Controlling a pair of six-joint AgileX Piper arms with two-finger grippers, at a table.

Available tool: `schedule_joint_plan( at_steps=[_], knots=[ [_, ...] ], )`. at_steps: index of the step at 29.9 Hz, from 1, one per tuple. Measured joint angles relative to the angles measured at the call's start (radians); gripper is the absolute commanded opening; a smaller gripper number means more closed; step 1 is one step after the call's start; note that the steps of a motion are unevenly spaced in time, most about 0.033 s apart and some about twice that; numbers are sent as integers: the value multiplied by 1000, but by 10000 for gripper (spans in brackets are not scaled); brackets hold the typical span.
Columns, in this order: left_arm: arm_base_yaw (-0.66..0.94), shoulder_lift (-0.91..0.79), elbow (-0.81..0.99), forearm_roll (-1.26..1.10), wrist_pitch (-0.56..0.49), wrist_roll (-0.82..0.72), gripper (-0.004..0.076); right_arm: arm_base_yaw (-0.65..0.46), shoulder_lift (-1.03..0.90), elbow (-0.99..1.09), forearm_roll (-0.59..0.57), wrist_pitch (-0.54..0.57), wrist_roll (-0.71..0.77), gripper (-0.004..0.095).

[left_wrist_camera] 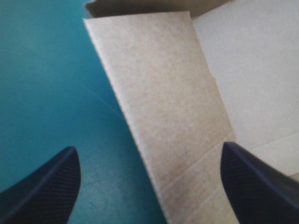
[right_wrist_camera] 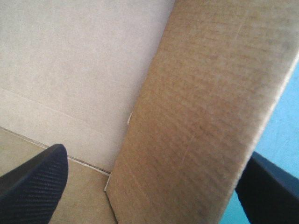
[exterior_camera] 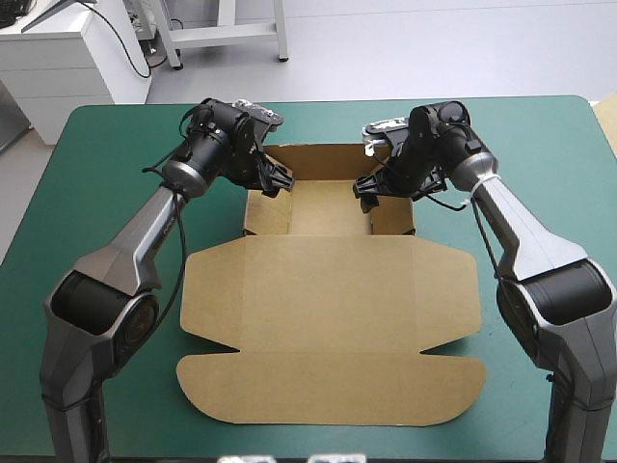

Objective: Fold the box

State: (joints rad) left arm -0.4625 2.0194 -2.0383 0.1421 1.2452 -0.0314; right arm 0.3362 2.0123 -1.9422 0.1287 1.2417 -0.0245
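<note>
L hand, R hand each straddle a box wall, prob. untouched

The brown box is plain matt cardboard, unprinted, its raised walls faintly ribbed with fine lines and its inner floor paler and smoother. Under it, the teal-green tabletop cover looks smooth with a slight sheen. The black jaws have a fine woven matt texture. The arm shells are smooth grey with a soft gloss.
</note>
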Motion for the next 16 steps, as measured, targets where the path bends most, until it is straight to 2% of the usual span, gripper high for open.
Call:
schedule_joint_plan(
  at_steps=[4,6,9,14,16],
  knots=[
    [0,-67,0,16,1,-10,572,0,-13,0,1,0,0,880],
    [0,-103,0,17,1,-20,518,-4,-32,0,2,-1,-1,880],
    [0,-158,0,16,3,-26,365,-19,-75,0,3,-1,-2,875],
    [0,-279,0,19,3,13,1,-68,-155,0,3,2,-12,875],
    [0,-334,0,19,3,39,-7,-90,-183,0,3,2,-20,875]
  ],
)
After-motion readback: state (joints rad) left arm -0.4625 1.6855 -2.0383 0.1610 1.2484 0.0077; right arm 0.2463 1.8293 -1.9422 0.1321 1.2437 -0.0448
